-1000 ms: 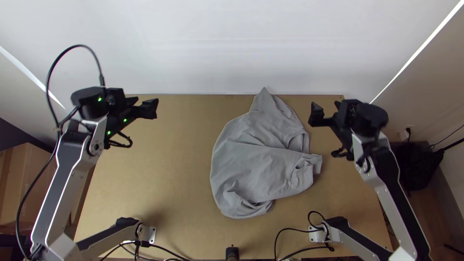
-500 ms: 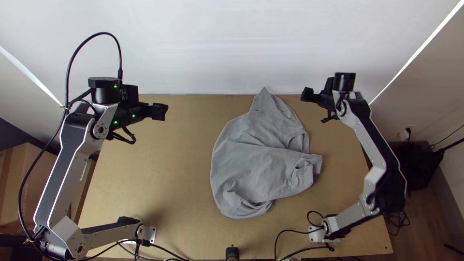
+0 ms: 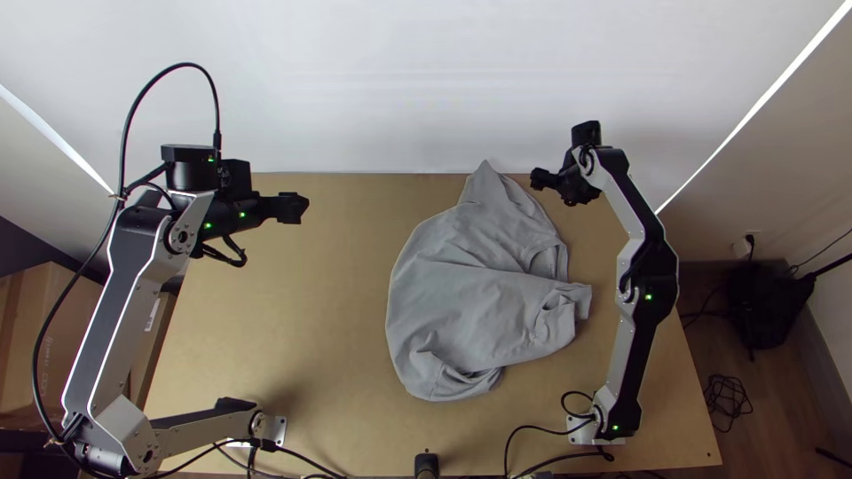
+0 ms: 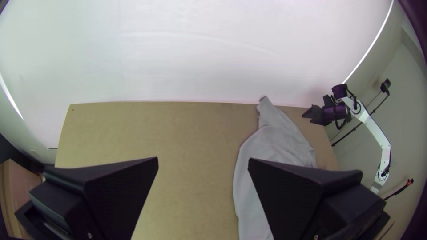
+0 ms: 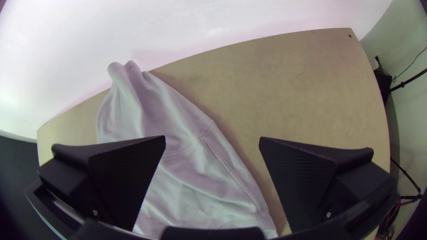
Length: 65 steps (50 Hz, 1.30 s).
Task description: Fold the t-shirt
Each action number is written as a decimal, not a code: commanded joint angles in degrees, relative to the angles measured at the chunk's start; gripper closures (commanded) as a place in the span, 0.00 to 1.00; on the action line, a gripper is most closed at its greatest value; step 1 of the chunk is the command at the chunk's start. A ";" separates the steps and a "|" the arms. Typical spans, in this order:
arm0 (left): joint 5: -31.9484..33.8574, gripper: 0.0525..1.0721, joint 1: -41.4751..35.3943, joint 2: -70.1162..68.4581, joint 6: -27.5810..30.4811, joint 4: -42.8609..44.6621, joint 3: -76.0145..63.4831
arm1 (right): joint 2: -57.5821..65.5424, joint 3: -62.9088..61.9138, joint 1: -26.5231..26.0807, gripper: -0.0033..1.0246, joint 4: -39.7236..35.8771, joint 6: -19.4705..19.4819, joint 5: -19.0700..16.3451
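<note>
A grey t-shirt point(image 3: 479, 284) lies bunched and wrinkled right of the table's middle, one pointed end reaching the far edge. High at the left, my left gripper point(image 3: 306, 208) hangs over the table, well away from the cloth. My right gripper point(image 3: 534, 180) is just right of the pointed end, above the far part of the table. In the left wrist view, my left gripper point(image 4: 203, 162) is open and the t-shirt point(image 4: 275, 142) lies beyond one finger. The right wrist view has my right gripper point(image 5: 212, 140) open, with the t-shirt point(image 5: 178, 169) partly behind one finger.
The wooden table point(image 3: 293, 328) has bare surface left of the cloth. A white wall point(image 3: 426, 80) rises behind its far edge. Cables point(image 3: 541, 432) loop near the right arm's base, and a cardboard box point(image 3: 53, 337) stands left of the table.
The right arm has swung left and inward, bringing its gripper close to the cloth's pointed end. My left gripper has shifted slightly right. The t-shirt has not moved.
</note>
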 commanded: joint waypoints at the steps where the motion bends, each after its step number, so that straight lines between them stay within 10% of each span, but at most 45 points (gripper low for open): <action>1: 0.59 0.05 1.14 0.16 -1.09 -0.51 -1.11 | 4.33 4.99 -0.32 0.12 -0.63 1.25 -0.34; 8: 0.67 0.05 1.93 -0.11 -1.01 0.02 -1.46 | 7.50 8.07 0.47 0.15 -0.63 1.25 -0.34; 14: 0.59 0.05 2.28 -0.11 -1.09 0.10 -1.55 | 8.91 9.12 1.44 0.38 -0.72 1.51 -0.34; 31: 0.59 0.05 2.72 -2.04 -1.09 0.28 -4.18 | 10.58 8.33 3.46 0.40 -2.65 1.78 -0.25; 36: 0.59 0.05 3.24 -2.31 -1.01 0.37 -4.45 | 11.54 8.51 3.81 0.65 -2.65 1.69 -0.25; 47: 0.59 0.05 4.74 -3.01 -0.65 0.37 -4.89 | 12.33 8.77 3.81 0.67 -1.95 1.51 -0.16; 56: 0.67 0.05 5.00 -3.27 -0.48 0.37 -5.77 | 11.54 8.33 4.78 0.98 -0.72 -1.30 0.19; 65: 0.67 0.05 4.39 -1.60 -0.39 -0.95 -7.26 | 7.67 6.48 4.87 0.97 -3.09 -0.77 3.44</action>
